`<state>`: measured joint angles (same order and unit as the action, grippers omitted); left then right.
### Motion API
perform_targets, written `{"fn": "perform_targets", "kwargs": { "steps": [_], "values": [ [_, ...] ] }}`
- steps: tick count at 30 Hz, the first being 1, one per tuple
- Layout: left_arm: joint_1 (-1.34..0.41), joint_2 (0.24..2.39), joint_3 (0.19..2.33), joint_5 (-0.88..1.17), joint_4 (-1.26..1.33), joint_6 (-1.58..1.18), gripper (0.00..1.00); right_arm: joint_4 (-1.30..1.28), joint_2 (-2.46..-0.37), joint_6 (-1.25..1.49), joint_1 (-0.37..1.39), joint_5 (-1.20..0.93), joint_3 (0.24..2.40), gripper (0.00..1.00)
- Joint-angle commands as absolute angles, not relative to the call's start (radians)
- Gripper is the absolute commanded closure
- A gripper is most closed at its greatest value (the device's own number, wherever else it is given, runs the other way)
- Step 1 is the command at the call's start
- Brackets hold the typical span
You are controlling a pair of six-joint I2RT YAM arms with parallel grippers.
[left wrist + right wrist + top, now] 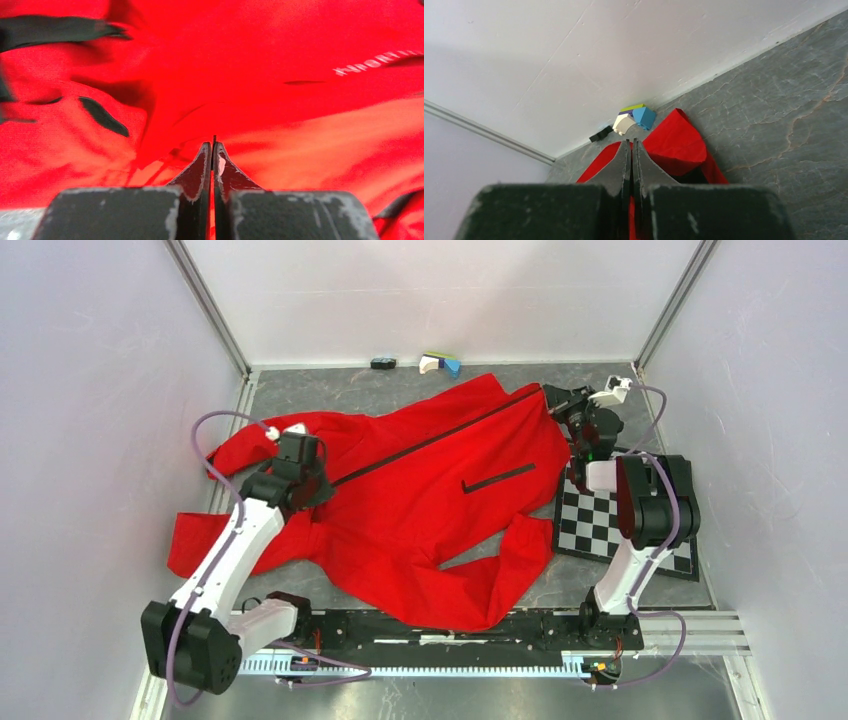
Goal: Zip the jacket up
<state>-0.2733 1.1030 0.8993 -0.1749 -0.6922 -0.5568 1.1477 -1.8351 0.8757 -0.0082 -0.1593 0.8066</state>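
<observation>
The red jacket (430, 490) lies spread on the grey table, its dark zipper (440, 438) running diagonally from lower left to upper right. A black pocket strip (498, 478) shows on the right front. My left gripper (325, 482) sits at the zipper's lower-left end. In the left wrist view the left gripper (214, 145) is shut, a thin dark tab pokes out between its tips, and red fabric (300, 125) fills the view. My right gripper (556, 398) is at the zipper's far end. In its wrist view it (631, 142) is shut on red hem fabric (674, 142).
A black-and-white checkerboard (600, 525) lies under the right arm beside the jacket. Small toy blocks (440, 364) and a black piece (383, 363) rest against the back wall. White walls enclose the table on three sides. The arms' base rail (450, 625) runs along the near edge.
</observation>
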Motion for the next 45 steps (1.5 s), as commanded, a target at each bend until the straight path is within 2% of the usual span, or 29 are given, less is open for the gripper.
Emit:
{"fn": "perform_targets", "kwargs": {
  "steps": [1, 6, 15, 16, 17, 18, 20, 22, 24, 25, 28, 29, 30, 31, 36, 39, 45],
  "values": [
    [-0.126, 1.048, 0.889, -0.388, -0.884, -0.497, 0.98, 1.222, -1.869, 0.829, -0.07, -0.069, 0.902, 1.0],
    [-0.007, 1.004, 0.914, -0.442, -0.931, -0.524, 0.98, 1.195, -1.88, 0.808, -0.094, -0.094, 0.926, 1.0],
    [0.039, 0.935, 0.896, -0.514, -0.926, -0.581, 0.98, 1.203, -1.915, 0.813, -0.088, -0.206, 0.95, 1.0],
    [0.039, 0.932, 0.89, -0.531, -0.914, -0.585, 0.98, 1.161, -1.9, 0.8, -0.077, -0.208, 0.945, 0.97],
    [0.039, 0.93, 0.887, -0.552, -0.906, -0.587, 0.97, 1.114, -1.884, 0.784, -0.065, -0.208, 0.941, 0.87],
    [0.039, 0.929, 0.889, -0.585, -0.9, -0.594, 0.92, 1.021, -1.864, 0.746, -0.048, -0.211, 0.95, 0.7],
    [0.04, 0.924, 0.9, -0.637, -0.89, -0.603, 0.82, 0.708, -1.844, 0.633, -0.007, -0.192, 1.048, 0.49],
    [0.038, 0.913, 0.92, -0.646, -0.873, -0.605, 0.64, 0.466, -1.822, 0.554, 0.025, -0.173, 1.119, 0.41],
    [0.038, 0.884, 0.942, -0.65, -0.869, -0.627, 0.46, 0.235, -1.79, 0.456, 0.048, -0.115, 1.187, 0.26],
    [0.04, 0.866, 0.949, -0.639, -0.858, -0.633, 0.37, 0.117, -1.774, 0.413, 0.059, -0.092, 1.222, 0.22],
    [0.04, 0.791, 0.965, -0.525, -0.793, -0.642, 0.16, -0.073, -1.674, 0.275, 0.098, -0.035, 1.264, 0.17],
    [0.04, 0.762, 0.967, -0.463, -0.751, -0.628, 0.12, -0.106, -1.627, 0.239, 0.121, -0.018, 1.263, 0.16],
    [0.039, 0.743, 0.975, -0.379, -0.718, -0.615, 0.05, -0.142, -1.574, 0.198, 0.148, -0.007, 1.261, 0.04],
    [0.039, 0.727, 0.985, -0.309, -0.68, -0.602, 0.01, -0.175, -1.529, 0.158, 0.174, -0.006, 1.265, 0.02],
    [0.013, 0.72, 1.124, 0.184, -0.523, -0.453, 0.0, -0.295, -1.252, 0.099, 0.241, -0.189, 1.218, 0.02],
    [-0.077, 0.743, 1.243, 0.298, -0.535, -0.352, 0.0, -0.33, -1.083, 0.081, 0.24, -0.267, 1.19, 0.02],
    [-0.231, 0.748, 1.397, 0.416, -0.561, -0.202, 0.0, -0.419, -0.801, 0.032, 0.241, -0.162, 1.291, 0.02]
  ]
}}
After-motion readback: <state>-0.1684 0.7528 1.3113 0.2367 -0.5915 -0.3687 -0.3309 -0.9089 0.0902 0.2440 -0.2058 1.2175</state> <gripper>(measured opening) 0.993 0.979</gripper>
